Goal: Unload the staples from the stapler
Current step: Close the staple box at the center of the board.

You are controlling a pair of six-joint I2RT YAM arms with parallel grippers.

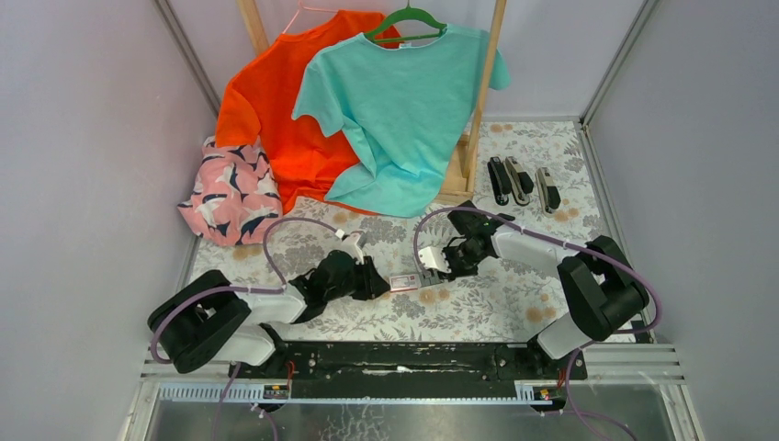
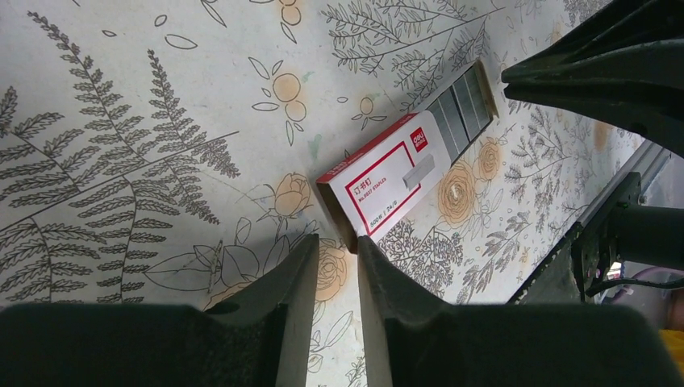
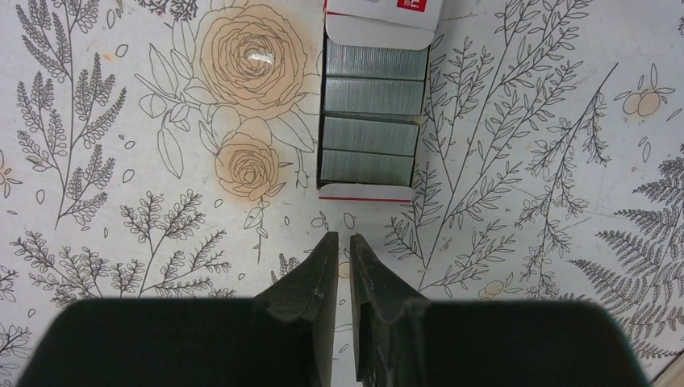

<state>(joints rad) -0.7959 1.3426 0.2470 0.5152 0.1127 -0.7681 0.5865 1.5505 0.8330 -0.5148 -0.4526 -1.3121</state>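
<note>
Three black staplers (image 1: 520, 181) lie at the back right, far from both grippers. A small white-and-red staple box (image 2: 387, 181) lies on the floral table between the grippers; it also shows in the top view (image 1: 404, 281). Its tray is pulled out and holds several silver-grey staples strips (image 3: 371, 113), also seen in the left wrist view (image 2: 464, 109). My left gripper (image 2: 337, 244) is narrowly open and empty, with its tips at the box's near corner. My right gripper (image 3: 344, 238) is all but shut and empty, just short of the tray's end.
An orange shirt (image 1: 285, 119) and a teal shirt (image 1: 404, 110) hang on a wooden rack at the back. A pink patterned bundle (image 1: 230, 193) lies at the back left. Grey walls close in both sides.
</note>
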